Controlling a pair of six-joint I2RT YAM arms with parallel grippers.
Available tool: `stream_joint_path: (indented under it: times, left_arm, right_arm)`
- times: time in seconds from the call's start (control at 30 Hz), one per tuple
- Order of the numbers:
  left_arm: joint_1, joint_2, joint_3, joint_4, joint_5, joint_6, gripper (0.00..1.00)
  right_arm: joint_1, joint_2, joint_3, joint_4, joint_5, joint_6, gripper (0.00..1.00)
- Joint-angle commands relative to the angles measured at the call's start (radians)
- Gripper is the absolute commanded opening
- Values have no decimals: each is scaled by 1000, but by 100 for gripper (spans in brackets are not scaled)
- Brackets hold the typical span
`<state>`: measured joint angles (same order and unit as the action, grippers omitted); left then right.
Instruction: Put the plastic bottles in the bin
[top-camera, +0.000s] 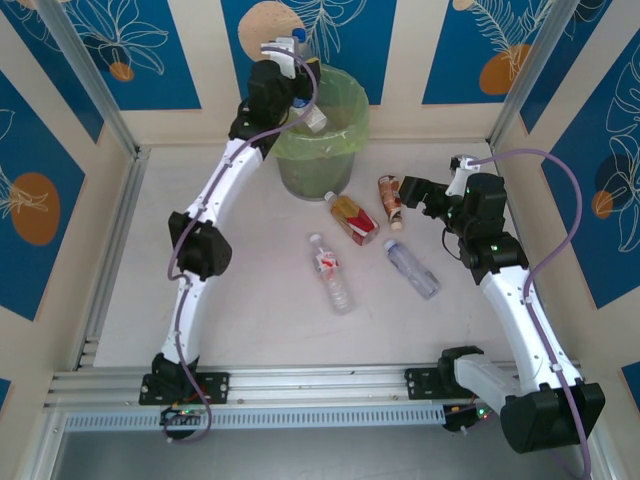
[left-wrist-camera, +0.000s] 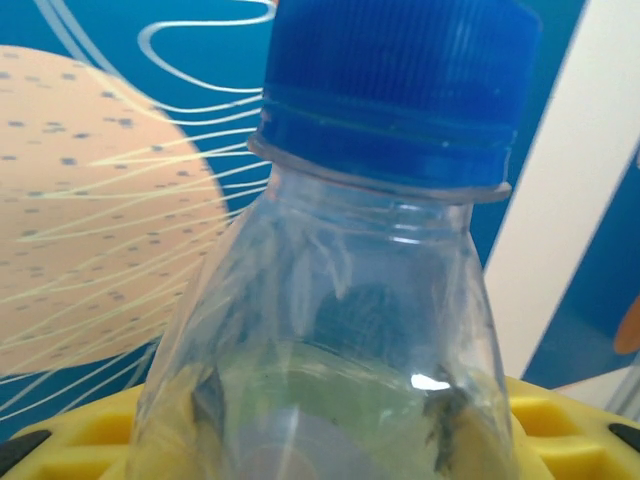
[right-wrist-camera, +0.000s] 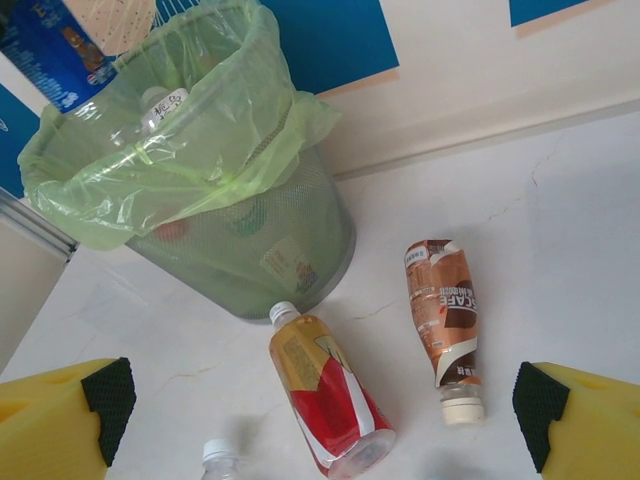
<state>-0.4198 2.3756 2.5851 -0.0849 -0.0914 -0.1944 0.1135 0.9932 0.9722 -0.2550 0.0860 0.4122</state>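
Left arm: stretched far forward, wrist raised at the far-left rim of the round grey bin with a yellow-green bag liner (top-camera: 352, 98).
Left gripper (top-camera: 288, 58): narrow, clamped on a clear plastic bottle with a blue cap (left-wrist-camera: 340, 330).
Right arm: elbow bent, wrist high over the table, facing the bin.
Right gripper (right-wrist-camera: 325, 405): jaws wide, holding nothing, to the right of the amber bottle with a red label (right-wrist-camera: 328, 385).
Writing: the brown-sleeved bottle (right-wrist-camera: 445, 315), lying beside the amber one, reads "CAFE". Other labels illegible.

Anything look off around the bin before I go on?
Nothing spilled or broken. One oddity: a white-labelled bottle seems to rest high against the rim of the bin instead of down inside, just under the blue-capped bottle in the left claw.
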Motion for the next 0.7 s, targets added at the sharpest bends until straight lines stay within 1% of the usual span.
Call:
stream_joint_path:
  times: [0.0,0.17,0.4,0.53,0.6,0.67]
  left_arm:
    - [31,-57,-3,-141,-111,20,39]
    - [35,-16,-3,-214,-91,-23,39]
    - [35,57,-5,-243,-125,-127,37]
    - [33,110,-8,-176,-74,-197,36]
    - [30,126,-8,-107,-55,-219,36]
    - [27,137,-8,-21,-59,-248,36]
  right_arm:
    - [-5,0,-3,10,-15,16,100]
    - [-5,-2,-1,10,-17,23,100]
    - [-6,-11,2,-2,-9,22,100]
    - [-5,-12,0,-3,-8,18,99]
    - [-5,-11,1,-4,-5,17,99]
    - [-5,-11,0,-4,-1,14,99]
